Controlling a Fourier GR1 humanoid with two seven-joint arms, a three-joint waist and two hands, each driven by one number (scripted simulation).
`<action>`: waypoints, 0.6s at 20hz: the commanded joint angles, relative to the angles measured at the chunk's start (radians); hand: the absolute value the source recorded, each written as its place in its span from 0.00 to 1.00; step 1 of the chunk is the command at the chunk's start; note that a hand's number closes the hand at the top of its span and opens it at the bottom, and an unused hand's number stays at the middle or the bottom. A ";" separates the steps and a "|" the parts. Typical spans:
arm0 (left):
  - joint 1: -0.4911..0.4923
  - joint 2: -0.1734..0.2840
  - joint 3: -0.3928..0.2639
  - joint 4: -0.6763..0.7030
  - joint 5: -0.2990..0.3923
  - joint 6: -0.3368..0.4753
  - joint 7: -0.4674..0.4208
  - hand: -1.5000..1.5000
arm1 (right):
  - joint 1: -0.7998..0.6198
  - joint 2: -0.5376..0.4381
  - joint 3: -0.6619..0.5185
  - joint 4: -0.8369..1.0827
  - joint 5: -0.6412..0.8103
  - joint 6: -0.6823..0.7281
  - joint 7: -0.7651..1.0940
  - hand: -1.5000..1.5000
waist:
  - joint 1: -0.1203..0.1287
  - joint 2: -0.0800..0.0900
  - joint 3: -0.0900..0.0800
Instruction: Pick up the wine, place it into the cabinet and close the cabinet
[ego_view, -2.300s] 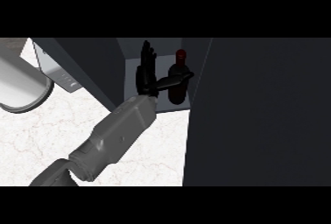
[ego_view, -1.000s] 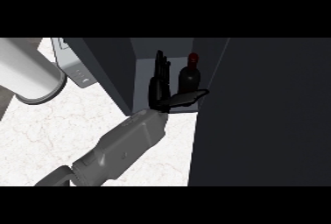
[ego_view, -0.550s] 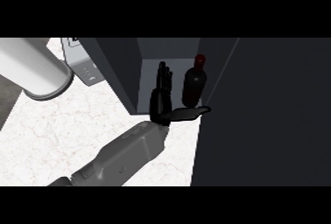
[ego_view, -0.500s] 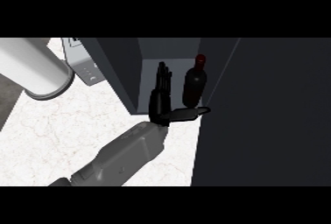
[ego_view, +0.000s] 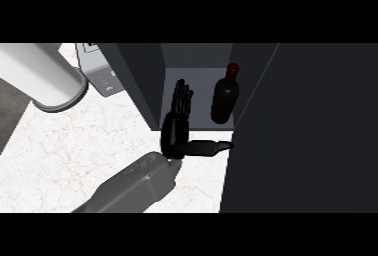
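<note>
So the left hand (ego_view: 176, 135) was stuck out into the open cabinet (ego_view: 140, 75), with the grey forearm (ego_view: 136, 185) coming up from the near left over the white counter (ego_view: 66, 150). The fingers (ego_view: 181, 97) were straight and close together, pointing far into the opening. The thumb (ego_view: 210, 147) was splayed out to the right, its tip up by the near edge of the dark door (ego_view: 310, 125), so it was an open hand holding nothing. The right hand didn't show anywhere. Compared with about two seconds earlier it wasn't much of a change: back then the hand was already open and flat, with the thumb across the front of the wine (ego_view: 225, 100), and by this point the thumb was on the near side of it. Over the last half second it had also slid back a little toward the near side, while the wine stayed where it was. The wine stood upright inside the cabinet, toward the right of the opening, just beside the fingers on their right with a thin gap between them, so not touching. Its red cap pointed to the far side and its dark body was close to the door's edge. I couldn't make out anything else in the cabinet because the inside was pretty shadowy. The door itself was still open and filled most of the right side. Off to the far left, a big white cylinder (ego_view: 40, 75) and a small grey box (ego_view: 100, 75) sat on the counter, well apart from the hand.
</note>
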 joint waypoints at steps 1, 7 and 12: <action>0.082 0.083 -0.014 -0.151 -0.075 -0.015 0.053 0.00 | -0.072 -0.011 -0.005 0.021 0.009 -0.018 0.048 0.00 | 0.006 0.000 0.000; 0.199 0.192 -0.044 -0.422 -0.179 0.060 0.114 0.00 | -0.050 -0.033 -0.058 -0.010 -0.001 -0.010 0.033 0.00 | 0.004 -0.001 0.000; 0.293 0.360 -0.033 -0.604 -0.204 -0.009 0.149 0.00 | 0.026 -0.077 -0.025 -0.058 -0.107 0.077 0.074 1.00 | 0.011 -0.005 0.000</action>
